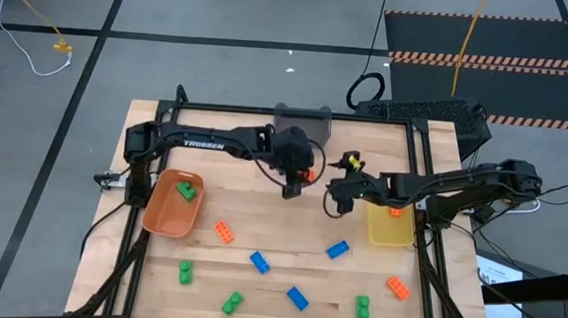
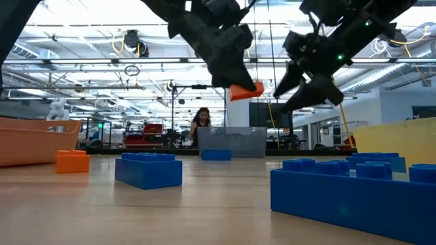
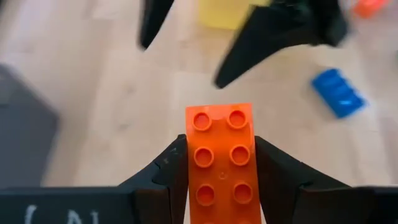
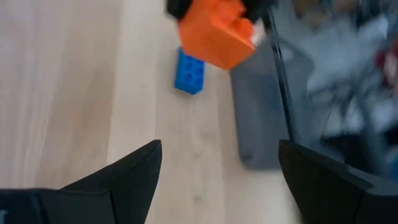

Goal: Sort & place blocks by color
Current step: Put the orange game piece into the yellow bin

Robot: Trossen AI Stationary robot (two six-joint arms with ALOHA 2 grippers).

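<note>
I have the left tool (image 1: pixel 296 183) clamped on a small orange studded plastic brick (image 3: pixel 220 163), lifted off the wooden tabletop (image 1: pixel 259 227) near the centre of the high view. The brick's long axis runs straight out between the fingers. The right tool (image 1: pixel 333 198), fingers apart and empty, hangs just to its right, facing it, so I judge a handover across that gap.
</note>
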